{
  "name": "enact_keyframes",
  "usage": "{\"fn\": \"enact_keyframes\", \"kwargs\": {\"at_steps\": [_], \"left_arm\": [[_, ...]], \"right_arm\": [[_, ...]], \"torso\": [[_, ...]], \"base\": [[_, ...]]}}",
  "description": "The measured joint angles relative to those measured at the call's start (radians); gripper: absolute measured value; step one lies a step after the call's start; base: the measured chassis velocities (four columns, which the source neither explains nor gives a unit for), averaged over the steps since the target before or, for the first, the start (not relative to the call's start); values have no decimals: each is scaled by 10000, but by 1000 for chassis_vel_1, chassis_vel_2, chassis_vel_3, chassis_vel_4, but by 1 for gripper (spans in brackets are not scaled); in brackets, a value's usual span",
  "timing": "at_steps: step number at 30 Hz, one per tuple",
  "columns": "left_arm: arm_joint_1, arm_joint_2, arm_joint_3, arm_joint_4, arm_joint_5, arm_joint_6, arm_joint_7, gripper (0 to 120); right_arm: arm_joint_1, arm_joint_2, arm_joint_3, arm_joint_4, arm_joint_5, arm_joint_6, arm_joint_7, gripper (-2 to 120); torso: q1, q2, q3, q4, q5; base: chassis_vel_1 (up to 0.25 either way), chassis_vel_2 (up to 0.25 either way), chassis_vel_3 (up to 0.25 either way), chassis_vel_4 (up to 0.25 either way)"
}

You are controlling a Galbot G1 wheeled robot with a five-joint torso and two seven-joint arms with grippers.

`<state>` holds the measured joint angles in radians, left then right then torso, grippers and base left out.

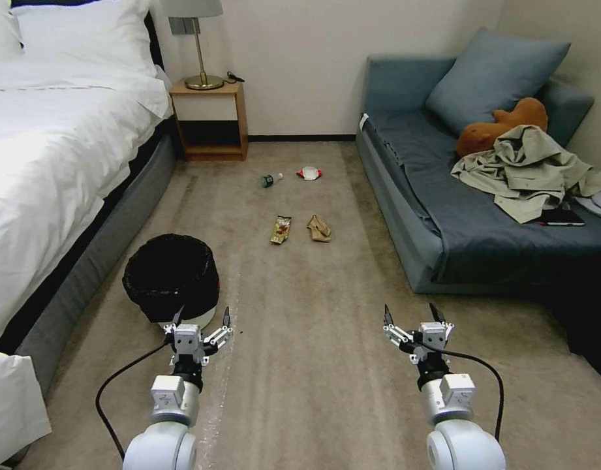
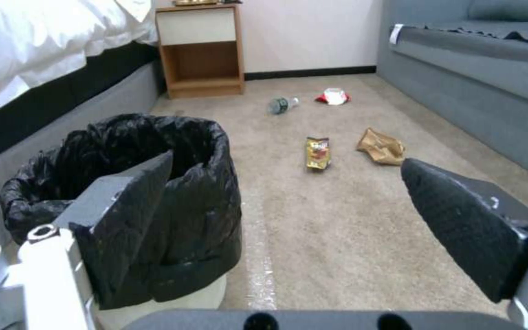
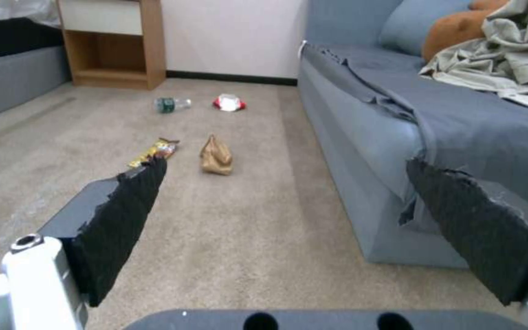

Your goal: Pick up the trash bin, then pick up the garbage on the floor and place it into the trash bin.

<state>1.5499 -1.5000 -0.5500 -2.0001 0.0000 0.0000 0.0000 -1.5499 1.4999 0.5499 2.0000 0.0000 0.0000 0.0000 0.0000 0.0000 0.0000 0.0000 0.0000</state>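
Head view counts one trash bin (image 1: 171,277) on the carpet beside the bed (image 1: 59,130), and four litter pieces farther off: bottle (image 1: 268,180), red wrapper (image 1: 309,173), snack wrapper (image 1: 280,230), crumpled paper (image 1: 319,228). Left gripper (image 1: 202,318) hovers just before the bin, right gripper (image 1: 411,314) apart; both jaws wide, holding nothing.

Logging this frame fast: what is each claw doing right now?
Left claw: open, empty, beside the trash bin.
Right claw: open, empty, above the carpet.
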Motion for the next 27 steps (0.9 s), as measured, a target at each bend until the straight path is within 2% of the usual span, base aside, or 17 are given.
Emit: {"fn": "enact_keyframes", "kwargs": {"at_steps": [27], "left_arm": [[0,0,0,0,0,0,0,100]], "right_arm": [[0,0,0,0,0,0,0,100]], "torso": [[0,0,0,0,0]], "base": [[0,0,0,0]]}}
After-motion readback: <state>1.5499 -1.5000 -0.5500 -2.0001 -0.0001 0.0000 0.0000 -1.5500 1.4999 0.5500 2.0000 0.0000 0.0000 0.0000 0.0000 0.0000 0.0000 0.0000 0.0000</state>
